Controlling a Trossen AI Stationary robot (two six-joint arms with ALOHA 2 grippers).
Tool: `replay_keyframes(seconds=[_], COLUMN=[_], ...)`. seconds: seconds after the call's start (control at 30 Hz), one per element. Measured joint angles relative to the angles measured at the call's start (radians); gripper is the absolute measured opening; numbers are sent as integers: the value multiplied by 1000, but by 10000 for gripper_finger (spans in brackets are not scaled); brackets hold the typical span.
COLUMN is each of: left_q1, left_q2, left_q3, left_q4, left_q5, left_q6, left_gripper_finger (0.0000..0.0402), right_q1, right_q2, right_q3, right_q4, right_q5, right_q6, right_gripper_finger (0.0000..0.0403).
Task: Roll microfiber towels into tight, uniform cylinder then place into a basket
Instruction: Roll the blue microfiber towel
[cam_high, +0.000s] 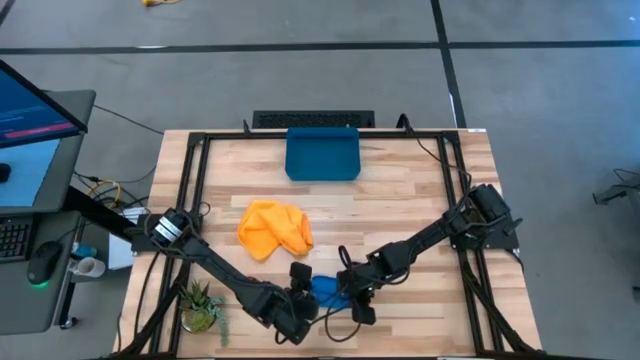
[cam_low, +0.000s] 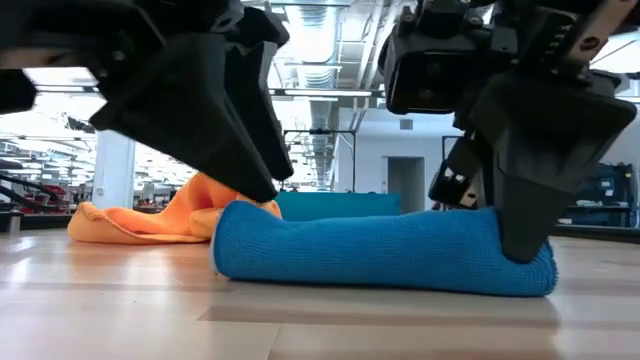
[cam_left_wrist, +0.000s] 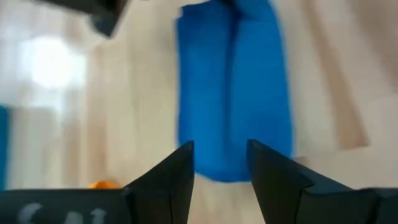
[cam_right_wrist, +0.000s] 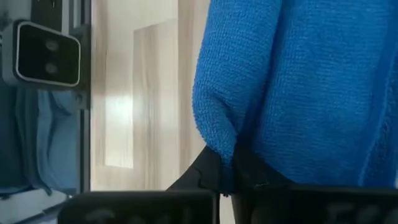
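Observation:
The blue microfiber towel (cam_low: 380, 250) lies rolled into a cylinder on the table near its front edge (cam_high: 328, 290). My right gripper (cam_right_wrist: 231, 177) is shut on the roll's right end. My left gripper (cam_left_wrist: 221, 149) is open and slants down over the roll's left end (cam_low: 235, 225), both fingertips over it in the left wrist view. The yellow-orange towel (cam_high: 275, 228) lies crumpled on the table behind the roll. The dark blue basket (cam_high: 322, 153) stands at the table's far edge. My right gripper pinches a fold of cloth at the blue roll's right end (cam_right_wrist: 227, 143) between its two fingers. The fingers (cam_low: 525, 225) come slanting down from above. The roll lies level on the table. My left gripper is close to the roll's left end; whether it touches, I cannot tell.
A small potted plant (cam_high: 200, 305) stands at the table's near left corner. A black bar (cam_high: 313, 119) lies behind the basket. Black frame rails (cam_high: 195, 180) run along the table's sides. Bare wood lies between the basket and the towels.

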Motion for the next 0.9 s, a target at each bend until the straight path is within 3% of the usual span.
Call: replay_keyframes(seconds=[0.13,0.5,0.9], left_q1=[5,21,21], left_q2=[-1,33,59], left_q3=[-25,-26,-21], left_q4=[73,71,37], left_q5=[112,179,-20], left_q6=[88,113,78], left_gripper_finger=[139,139,139], right_q1=[-10,-37,-30], right_q2=[0,0,-5], right_q3=[0,0,2], right_q4=[3,0,-49], right_q5=[3,8,3], right_q6=[20,23,22], right_gripper_finger=[19,19,19])
